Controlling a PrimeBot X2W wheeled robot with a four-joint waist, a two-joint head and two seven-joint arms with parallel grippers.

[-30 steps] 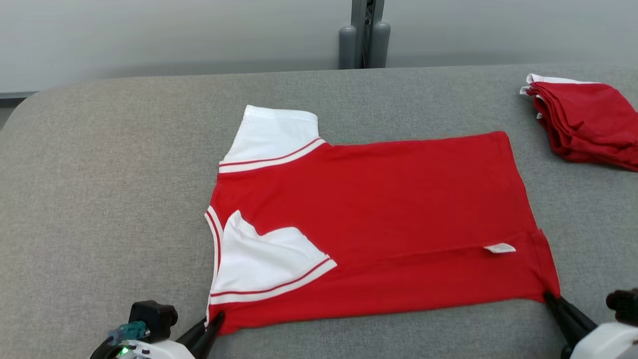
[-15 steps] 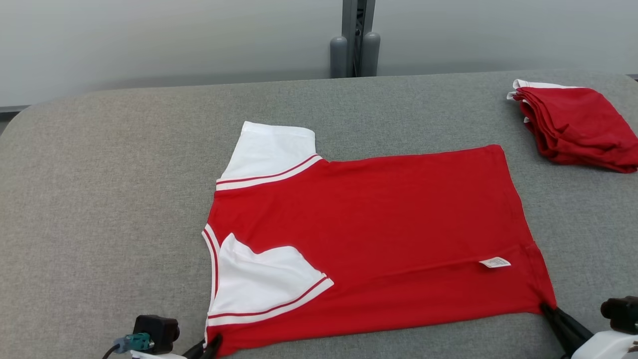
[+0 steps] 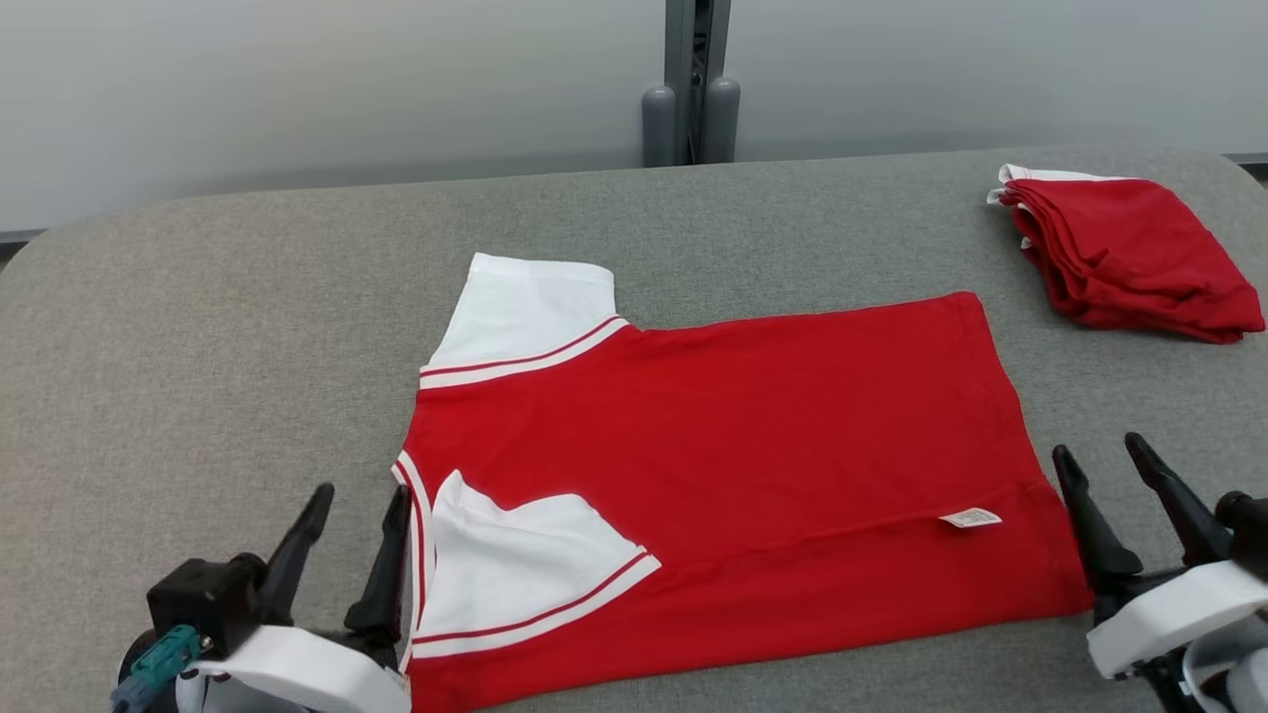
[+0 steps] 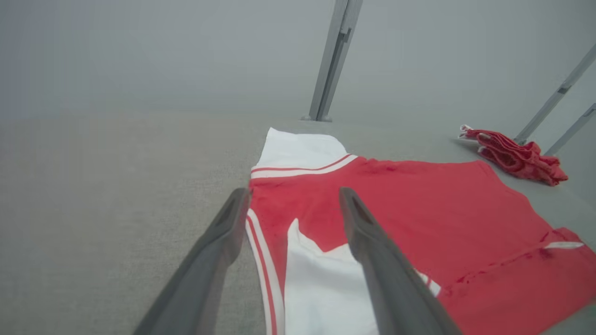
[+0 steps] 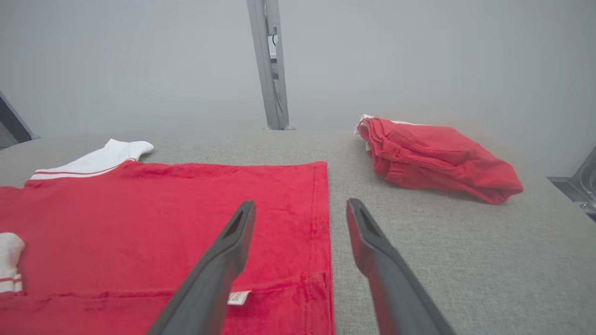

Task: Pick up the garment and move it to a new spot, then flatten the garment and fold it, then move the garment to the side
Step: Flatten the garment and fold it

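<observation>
I see the red garment (image 3: pixel 713 436) with white sleeves lying flat at the middle of the desk (image 3: pixel 198 327), its near strip folded over. Its near-left corner is hidden behind my left gripper (image 3: pixel 362 492), whose fingers are spread, one over the collar and one over bare desk. My right gripper (image 3: pixel 1098 448) is equally spread and straddles the hem; it does not touch. Both arms are cut off below. The print on the white label (image 3: pixel 969 517) is too small to read. A folded red pile (image 3: pixel 1129 257) sits at the far right corner, well apart from the garment. A grey post (image 3: pixel 690 79) rises behind the far edge.
</observation>
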